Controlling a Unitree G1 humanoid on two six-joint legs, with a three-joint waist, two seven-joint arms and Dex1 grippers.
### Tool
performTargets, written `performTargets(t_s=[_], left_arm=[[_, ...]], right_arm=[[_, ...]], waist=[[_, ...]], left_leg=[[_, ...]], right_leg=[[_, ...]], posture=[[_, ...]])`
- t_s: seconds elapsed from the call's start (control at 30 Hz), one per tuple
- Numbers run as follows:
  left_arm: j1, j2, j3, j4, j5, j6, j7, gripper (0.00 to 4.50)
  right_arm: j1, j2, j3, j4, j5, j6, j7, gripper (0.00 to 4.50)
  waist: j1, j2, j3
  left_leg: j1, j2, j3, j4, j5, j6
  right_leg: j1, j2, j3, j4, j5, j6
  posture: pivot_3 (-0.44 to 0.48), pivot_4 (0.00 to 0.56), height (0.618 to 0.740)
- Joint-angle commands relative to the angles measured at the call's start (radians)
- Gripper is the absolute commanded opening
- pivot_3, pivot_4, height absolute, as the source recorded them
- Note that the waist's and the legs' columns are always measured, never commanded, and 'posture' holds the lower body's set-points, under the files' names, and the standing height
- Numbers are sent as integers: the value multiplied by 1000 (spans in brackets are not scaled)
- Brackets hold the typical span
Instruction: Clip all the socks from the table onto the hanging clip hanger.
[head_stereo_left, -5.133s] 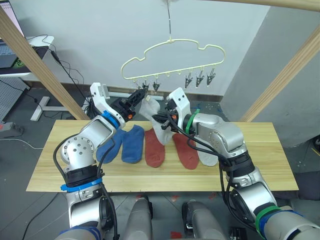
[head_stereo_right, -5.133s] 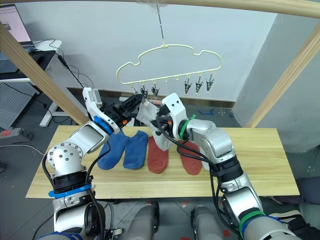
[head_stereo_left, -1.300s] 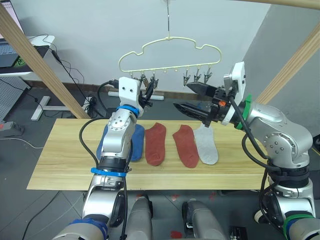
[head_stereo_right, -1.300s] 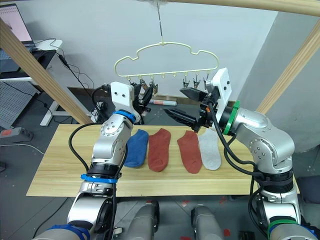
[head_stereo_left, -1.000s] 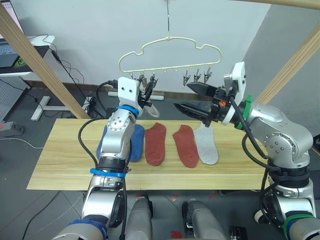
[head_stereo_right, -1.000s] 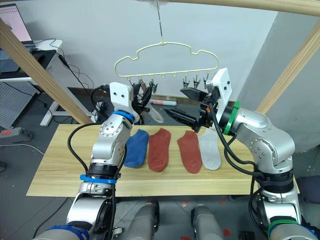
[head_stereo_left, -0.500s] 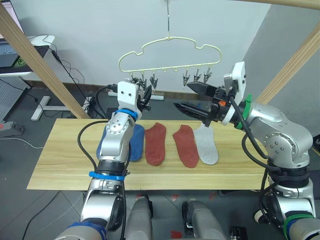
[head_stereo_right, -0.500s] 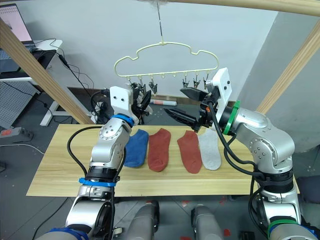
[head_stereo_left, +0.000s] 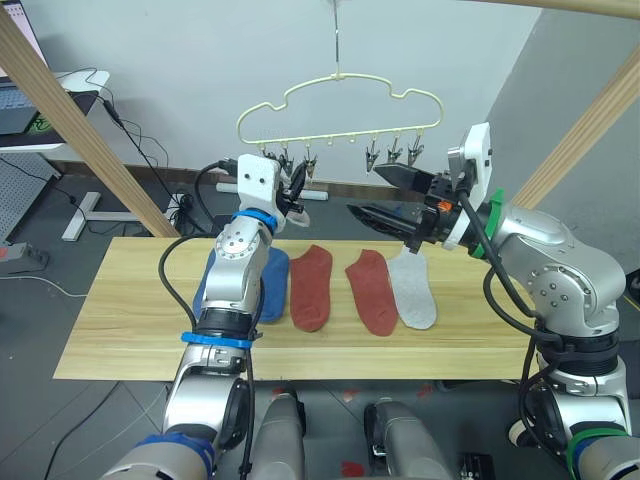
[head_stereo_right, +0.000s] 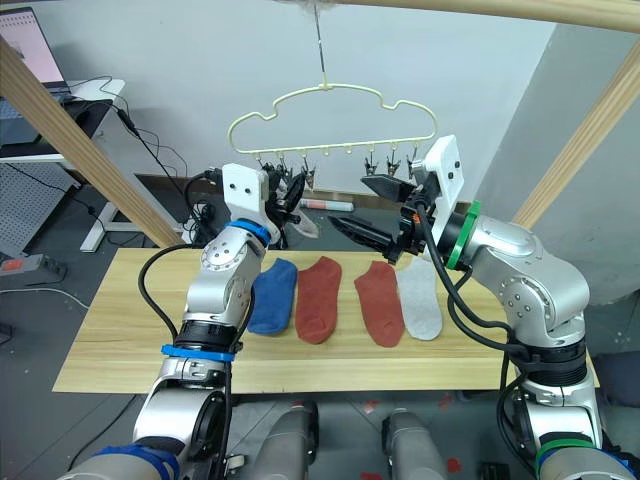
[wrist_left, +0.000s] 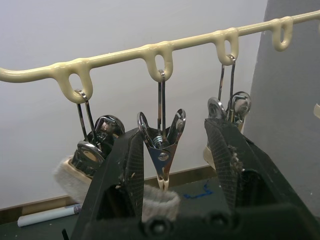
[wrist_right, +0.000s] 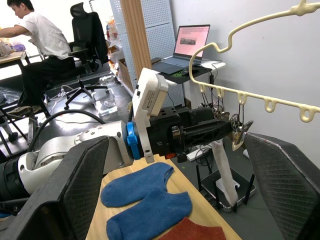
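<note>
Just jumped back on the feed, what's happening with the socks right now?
One grey sock hangs from a clip on the hanger. The left end effector is up at the clips, fingers open either side of one clip. The right end effector is raised beside the hanger, open and empty. On the table lie two blue socks, two red socks and one grey sock.

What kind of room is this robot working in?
Probably an office-like lab: a laptop on a desk, a person seated by an office chair, cables on the floor, and a wooden frame.
</note>
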Motion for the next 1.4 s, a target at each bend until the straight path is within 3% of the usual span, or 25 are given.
performTargets(t_s=[0.03, 0.57, 0.67, 0.73, 0.87, 1.07, 1.27, 1.4], left_arm=[[-26, 5, 9, -8, 9, -35, 0, 2127], [-34, 19, 10, 10, 30, -67, 9, 2127], [-34, 15, 8, 8, 25, -73, -1, 1563], [-33, 14, 10, 7, 23, -74, -3, 902], [-33, 14, 12, 7, 24, -74, -2, 178], [-32, 17, 13, -1, 21, -65, -4, 88], [-21, 43, 11, -66, -28, 89, -62, 88], [-10, 72, 15, -144, -100, 257, -124, 88]], right_arm=[[-11, -6, -15, -32, 21, -11, 1, 4500], [-8, -6, -11, -30, 20, -13, 3, 4500], [-8, -5, -10, -28, 19, -14, 4, 4500], [-9, -4, -10, -28, 20, -14, 4, 4500], [-8, -4, -10, -28, 20, -14, 3, 4500], [12, -4, -6, -30, 14, -12, -2, 4500], [174, -168, 210, 105, -281, -55, -30, 4500], [185, -167, 291, 323, -420, -142, -37, 4500]], waist=[[0, 0, 0], [-1, 0, 0], [-1, 0, 0], [-1, 0, 0], [-1, 0, 0], [-1, 0, 0], [2, 0, 0], [-10, 0, 0]], left_leg=[[0, 0, 0, 0, 0, 0], [0, 0, 0, 0, 0, 0], [0, 0, 0, 0, 0, 0], [0, 0, 0, 0, 0, 0], [0, 0, 0, 0, 0, 0], [0, 0, 0, 0, 0, 0], [0, 0, 0, 0, 0, 0], [1, 0, 1, 0, 0, 0]], right_leg=[[0, 0, 0, 0, 0, 0], [0, 0, 0, 0, 0, 0], [0, 0, 0, 0, 0, 0], [0, 0, 0, 0, 0, 0], [0, 0, 0, 0, 0, 0], [0, 0, 0, 0, 0, 0], [0, 0, 0, -1, -1, 1], [0, 0, 1, 0, -1, 2]], posture=[[3, 257, 740], [5, 257, 740], [5, 257, 740], [5, 257, 740], [5, 257, 740], [9, 260, 740], [4, 259, 740], [5, 254, 740]])
